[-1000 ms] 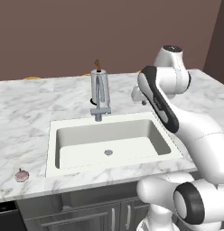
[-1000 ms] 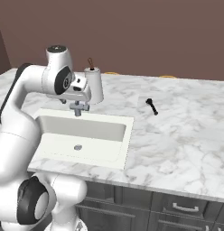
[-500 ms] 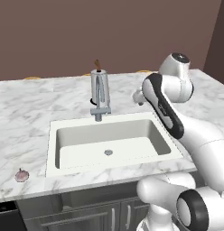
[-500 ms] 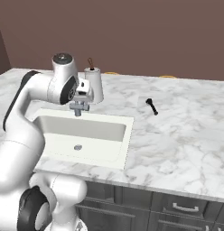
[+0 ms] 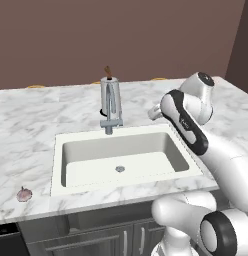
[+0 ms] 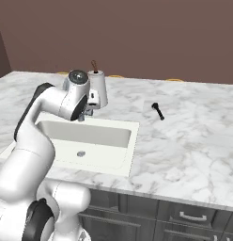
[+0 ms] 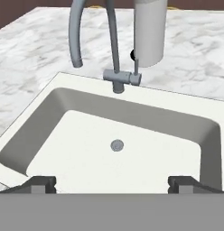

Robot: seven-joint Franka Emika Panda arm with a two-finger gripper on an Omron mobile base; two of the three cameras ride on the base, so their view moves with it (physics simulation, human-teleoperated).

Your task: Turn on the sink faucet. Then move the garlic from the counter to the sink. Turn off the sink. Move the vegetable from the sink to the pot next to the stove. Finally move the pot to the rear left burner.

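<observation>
The steel sink faucet (image 5: 110,103) stands behind the off-white sink (image 5: 76,150), and no water runs from its arched spout (image 7: 93,27). Its small lever (image 7: 135,68) sticks up beside the squared base. The garlic (image 5: 24,194) lies on the marble counter (image 5: 31,125), left of the basin's front corner. My gripper (image 7: 113,182) is open and holds nothing; it hovers over the basin's right side, facing the faucet from a short distance. In the base views the hand (image 6: 86,112) shows just right of the tap, partly hidden by my forearm (image 5: 183,122).
A white cylinder holder (image 6: 97,87) with a brown stick stands right behind the faucet. A small black tool (image 6: 158,111) lies on the counter to the right. The metal drain (image 7: 116,145) sits mid-basin. Dark cabinets run below the counter edge.
My elbow and upper arm have swung a little to the right. The hand stays near the faucet, and the faucet and garlic have not moved.
</observation>
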